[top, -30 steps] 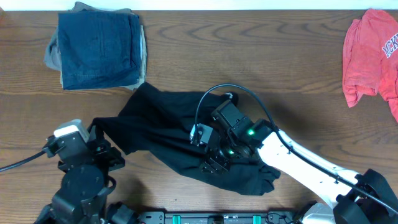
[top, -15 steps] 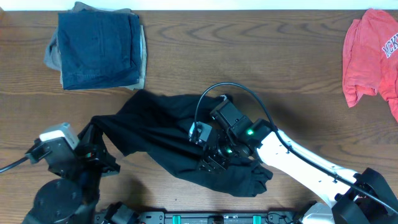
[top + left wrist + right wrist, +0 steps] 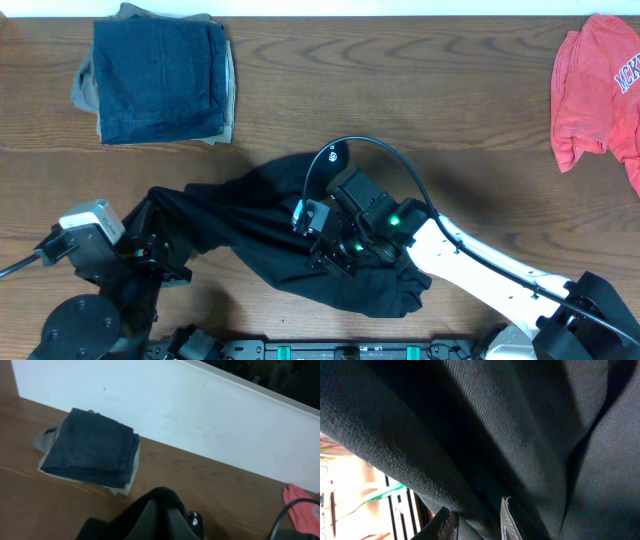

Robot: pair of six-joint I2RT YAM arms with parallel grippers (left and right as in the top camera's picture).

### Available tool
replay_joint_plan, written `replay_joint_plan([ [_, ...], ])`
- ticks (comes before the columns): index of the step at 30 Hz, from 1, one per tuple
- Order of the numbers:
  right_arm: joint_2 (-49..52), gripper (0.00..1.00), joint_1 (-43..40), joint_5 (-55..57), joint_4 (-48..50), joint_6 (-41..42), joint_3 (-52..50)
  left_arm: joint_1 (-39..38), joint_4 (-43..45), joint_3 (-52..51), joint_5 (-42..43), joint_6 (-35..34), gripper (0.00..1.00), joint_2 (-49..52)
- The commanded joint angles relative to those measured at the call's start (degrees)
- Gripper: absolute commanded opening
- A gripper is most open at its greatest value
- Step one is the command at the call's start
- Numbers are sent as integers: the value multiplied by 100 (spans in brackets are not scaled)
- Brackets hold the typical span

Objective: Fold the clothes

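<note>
Rightward from the left gripper (image 3: 152,212) clamping its end, the black garment (image 3: 250,215) stretches under the right gripper (image 3: 332,262), grip unclear.

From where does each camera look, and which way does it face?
Overhead: above the table, facing down on the black garment, denim pile, red shirt; both arms show.
Left wrist: on the left arm, facing across the table to the white wall; the left pincer shows in front of the cloth.
Right wrist: pressed close to the garment, its fingertips at the bottom edge.
Shared: overhead and left wrist both show the denim pile.
</note>
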Motion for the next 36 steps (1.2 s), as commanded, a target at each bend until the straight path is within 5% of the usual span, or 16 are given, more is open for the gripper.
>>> replay_joint_plan([
  [1,28,29,20,-90,11,192,-33,-2,46,323,90,37,6,-13],
  [16,28,32,551,-280,39,520,-33,-2,22,516,96,35,6,-13],
  [20,28,20,599,-273,111,564,-31,-2,-87,638,94,35,6,-13],
  [23,28,2,599,-256,251,782,-31,-2,-212,743,94,35,6,-13],
  [36,-76,1,142,-254,-181,957,479,-2,-728,1473,286,59,6,-13],
])
